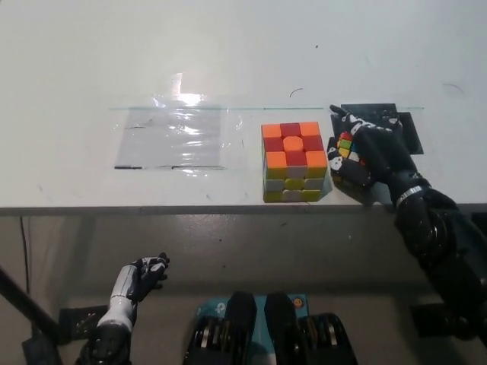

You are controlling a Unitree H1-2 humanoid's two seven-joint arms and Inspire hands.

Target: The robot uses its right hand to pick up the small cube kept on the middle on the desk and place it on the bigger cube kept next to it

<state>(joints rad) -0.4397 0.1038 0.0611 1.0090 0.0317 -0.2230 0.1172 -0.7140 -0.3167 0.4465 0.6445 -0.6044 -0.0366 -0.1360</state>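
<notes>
Your black right hand (373, 152) is clamped around the small cube (346, 146), held just right of the bigger cube (294, 161) and well below its top, so lift it and carry it leftward; the white left hand (137, 280) rests low.

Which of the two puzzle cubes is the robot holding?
The small cube, gripped in the black right hand. The bigger cube sits untouched on the desk.

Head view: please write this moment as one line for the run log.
right hand: shut on small cube | small cube: just right of big cube, not on it | left hand: low, below desk edge
</notes>
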